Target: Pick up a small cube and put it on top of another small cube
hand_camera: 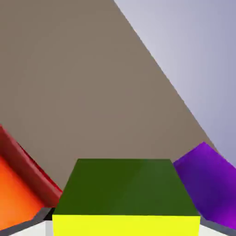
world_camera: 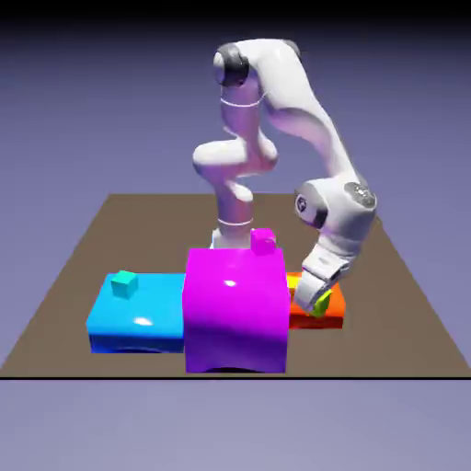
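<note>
Held lime cube (hand_camera: pixel 126 189) between fingertips of tool (world_camera: pixel 317 299), above or beside orange-red block (world_camera: pixel 317 315); grasp apparently done, placement on golden-yellow cube still pending.

In hand view, the lime cube (hand_camera: pixel 126 193) is btwn the finger tips (hand_camera: pixel 214 226); orange-red block (hand_camera: pixel 20 193) L, purple block (hand_camera: pixel 207 184) R.

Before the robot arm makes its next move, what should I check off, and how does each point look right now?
1. Gripper closed on the lime cube: ok.
2. Lime cube sits level between the fingertips in the hand view: ok.
3. Golden-yellow cube in plain sight as the target: cannot tell.
4. Lime cube clear of the orange block: cannot tell.
5. Magenta small cube on the big magenta block: ok.
</note>
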You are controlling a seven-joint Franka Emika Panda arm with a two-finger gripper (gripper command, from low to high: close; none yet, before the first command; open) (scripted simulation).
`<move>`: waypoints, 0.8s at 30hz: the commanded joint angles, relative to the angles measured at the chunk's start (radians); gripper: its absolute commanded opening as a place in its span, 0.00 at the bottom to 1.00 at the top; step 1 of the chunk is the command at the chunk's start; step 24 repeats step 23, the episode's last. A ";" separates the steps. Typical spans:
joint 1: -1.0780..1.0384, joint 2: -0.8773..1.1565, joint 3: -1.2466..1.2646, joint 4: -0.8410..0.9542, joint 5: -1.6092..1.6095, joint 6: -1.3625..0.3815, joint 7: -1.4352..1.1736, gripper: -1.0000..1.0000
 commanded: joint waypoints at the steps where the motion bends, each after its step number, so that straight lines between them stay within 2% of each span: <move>1: 0.019 -0.036 -0.014 -0.029 -0.003 -0.003 -0.027 0.00; 10: 0.187 -0.350 -0.137 -0.281 0.003 -0.030 -0.275 0.00; 11: 0.187 -0.350 -0.137 -0.281 0.003 -0.030 -0.275 0.00; 16: 0.169 -0.207 -0.155 -0.348 -0.045 0.181 -0.242 0.00; 17: 0.169 -0.207 -0.155 -0.348 -0.045 0.181 -0.242 1.00; 24: 0.187 -0.350 -0.137 -0.281 0.003 -0.030 -0.275 1.00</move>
